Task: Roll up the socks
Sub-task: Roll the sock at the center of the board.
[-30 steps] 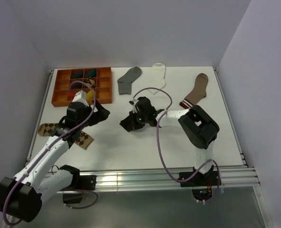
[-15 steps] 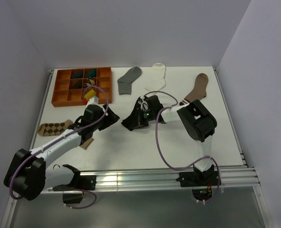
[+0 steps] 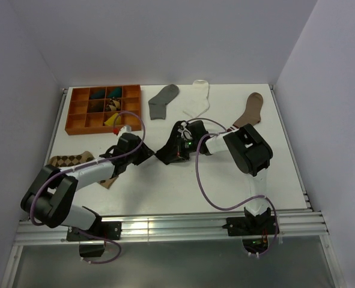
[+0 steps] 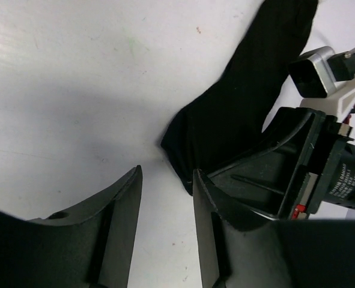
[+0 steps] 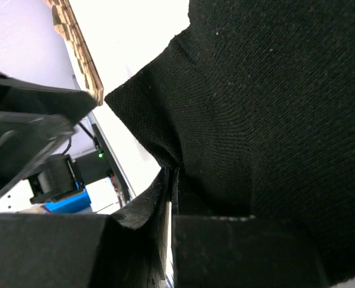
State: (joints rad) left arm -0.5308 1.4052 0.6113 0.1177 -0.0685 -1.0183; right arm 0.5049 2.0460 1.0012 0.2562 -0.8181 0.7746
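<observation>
The black sock (image 3: 166,156) lies crumpled at mid-table, and its fabric (image 5: 267,90) fills the right wrist view. My right gripper (image 3: 177,147) is shut on a fold of it (image 5: 173,175). My left gripper (image 3: 146,153) sits low just left of the sock. Its jaws stand partly open (image 4: 166,175) with only bare table between them, and the sock's corner (image 4: 180,153) lies just beyond the right fingertip. The grey sock (image 3: 163,100) and the white sock (image 3: 199,101) lie flat near the back edge.
An orange compartment tray (image 3: 75,125) stands at the back left. A tan diamond-patterned sock (image 3: 69,161) lies under the left arm. A brown sock with a striped cuff (image 3: 249,111) lies at the back right. The right gripper's body (image 4: 309,168) is close beside my left fingers.
My left arm has swung right across the table up to the black sock, and its jaws have narrowed. The right gripper has kept its hold and shifted slightly back and right.
</observation>
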